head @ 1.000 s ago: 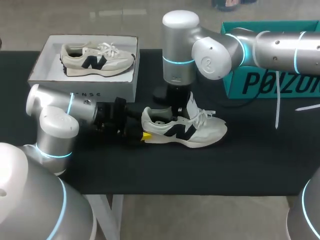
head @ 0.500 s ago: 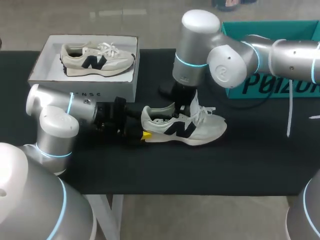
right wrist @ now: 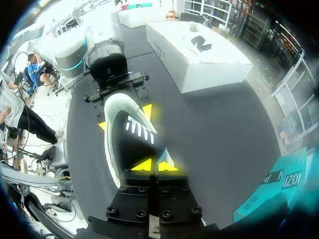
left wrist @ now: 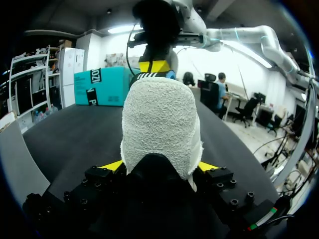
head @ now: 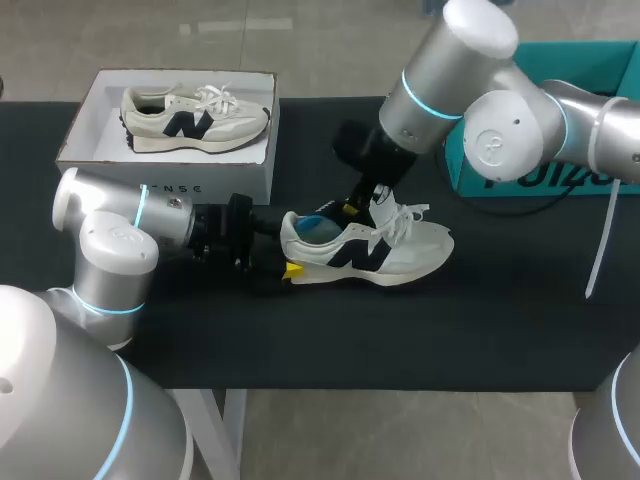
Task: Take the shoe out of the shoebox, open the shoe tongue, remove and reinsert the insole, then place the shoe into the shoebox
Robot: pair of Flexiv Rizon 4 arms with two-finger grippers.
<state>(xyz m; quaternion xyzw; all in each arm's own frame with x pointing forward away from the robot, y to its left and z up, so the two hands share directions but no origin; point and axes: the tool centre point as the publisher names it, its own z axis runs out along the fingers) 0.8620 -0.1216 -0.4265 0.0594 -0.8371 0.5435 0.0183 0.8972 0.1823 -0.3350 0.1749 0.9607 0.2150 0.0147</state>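
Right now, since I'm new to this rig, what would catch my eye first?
A white shoe lies in the middle of the black table, the left gripper shut on its heel. The right gripper pinches its black insole from above. A second shoe lies in the white shoebox at the table's far left corner.

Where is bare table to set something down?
Free: the table strip between shoe and near edge, and right of its toe, before the teal box. Crowded: between shoebox and shoe, around left gripper and right gripper on the insole.
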